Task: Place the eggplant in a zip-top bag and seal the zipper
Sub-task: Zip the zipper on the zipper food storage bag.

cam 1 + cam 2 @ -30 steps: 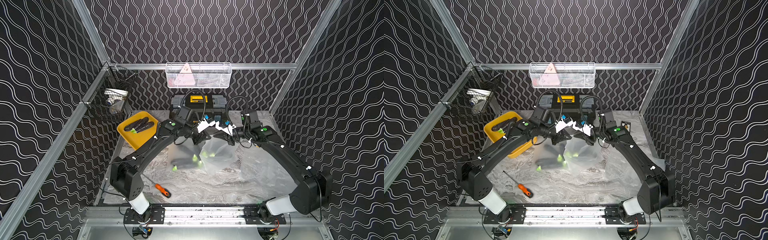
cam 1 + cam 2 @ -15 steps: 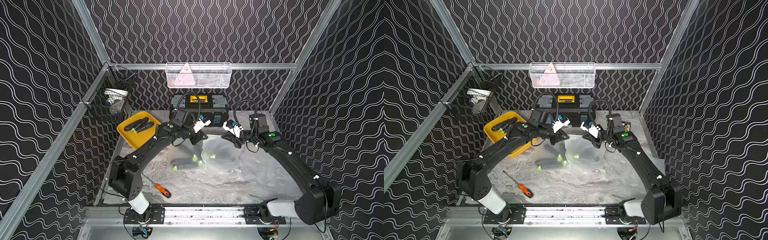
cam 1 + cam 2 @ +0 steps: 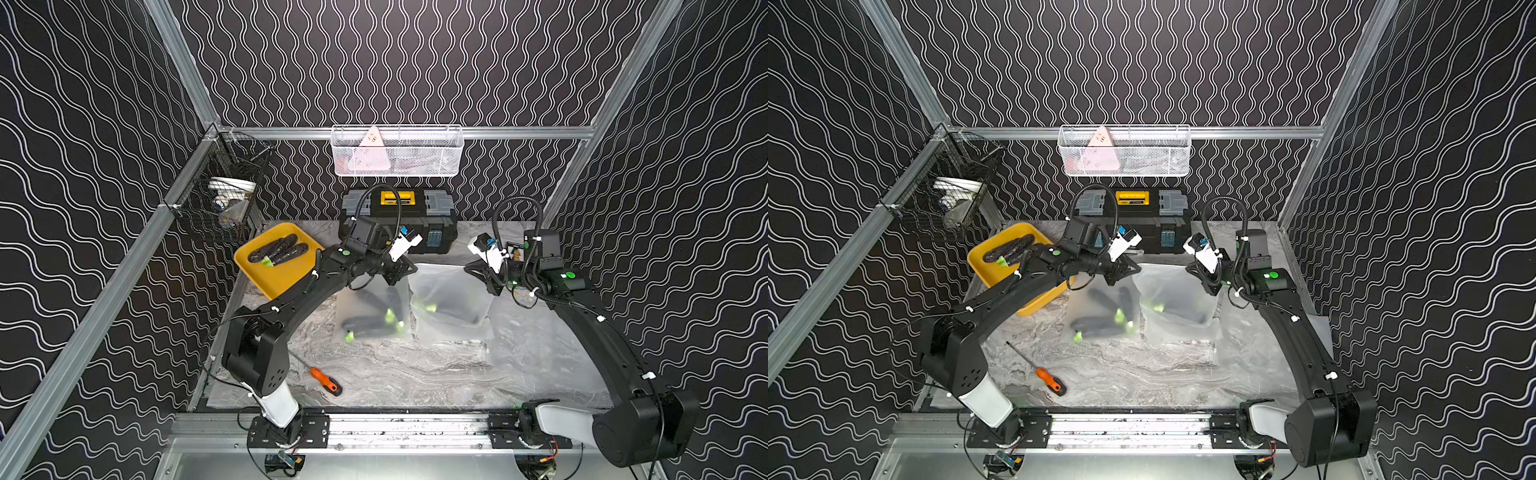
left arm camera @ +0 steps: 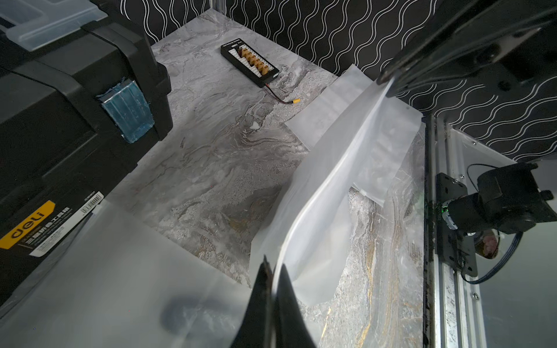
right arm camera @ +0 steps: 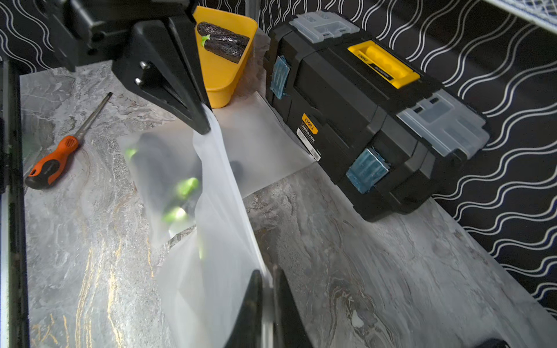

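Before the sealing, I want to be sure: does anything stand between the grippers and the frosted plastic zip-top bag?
Nothing visible does. The left gripper and the right gripper are both shut on the top edge of the frosted plastic zip-top bag, at opposite ends.

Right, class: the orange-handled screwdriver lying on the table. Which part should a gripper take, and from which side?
I'd take the screwdriver by its orange handle, coming straight down from above and closing across the handle's width. It lies flat on the table, so only its top is free. The handle is the thickest part; the metal shaft is thin and lies against the surface.
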Robot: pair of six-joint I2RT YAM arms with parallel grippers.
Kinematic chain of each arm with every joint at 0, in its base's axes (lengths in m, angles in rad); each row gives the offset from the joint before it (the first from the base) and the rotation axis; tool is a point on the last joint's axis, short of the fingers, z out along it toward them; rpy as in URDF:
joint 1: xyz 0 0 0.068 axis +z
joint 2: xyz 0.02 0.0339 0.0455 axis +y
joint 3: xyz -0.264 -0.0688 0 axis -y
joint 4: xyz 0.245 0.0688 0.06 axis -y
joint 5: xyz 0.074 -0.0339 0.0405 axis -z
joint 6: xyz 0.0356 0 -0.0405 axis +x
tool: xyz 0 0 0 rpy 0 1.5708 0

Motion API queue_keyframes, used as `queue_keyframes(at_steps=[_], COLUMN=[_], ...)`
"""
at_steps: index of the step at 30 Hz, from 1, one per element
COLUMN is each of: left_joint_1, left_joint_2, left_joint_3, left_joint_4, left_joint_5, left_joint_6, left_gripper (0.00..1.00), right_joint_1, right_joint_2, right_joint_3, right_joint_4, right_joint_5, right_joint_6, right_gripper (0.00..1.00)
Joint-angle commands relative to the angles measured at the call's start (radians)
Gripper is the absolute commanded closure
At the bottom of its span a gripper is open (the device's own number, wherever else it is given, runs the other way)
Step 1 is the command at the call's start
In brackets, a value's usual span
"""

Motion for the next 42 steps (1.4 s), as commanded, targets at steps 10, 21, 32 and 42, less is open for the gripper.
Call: queue_keyframes(at_steps=[10, 21, 32, 42], left_joint_1=[0.034, 0.034, 0.034, -0.003], left_joint_2=[-0.009, 0.013, 0.032, 0.089], left_joint_3=[0.009, 0.014, 0.035, 0.099], left_joint_4=[-0.076, -0.073, -0.079, -0.046], left_joint_5=[-0.207, -0.226, -0.234, -0.248], left_joint_6=[-0.027, -0.033, -0.036, -0.081], left_gripper=[1.0, 1.0, 1.0, 1.0], right_joint_1=[-0.087, -0.095, -0.135, -0.135], right_joint_2=[0.018, 0.035, 0.022, 0.029], right_joint_3=[-0.008, -0.003, -0.022, -0.034], right_joint_4=[0.02, 0.027, 0.051, 0.159], right_joint_5=[0.092, 0.15, 0.198, 0.108], right_joint_6=[0.081, 0.079, 0.111, 0.192], right_gripper=[0.92, 0.92, 0.92, 0.66])
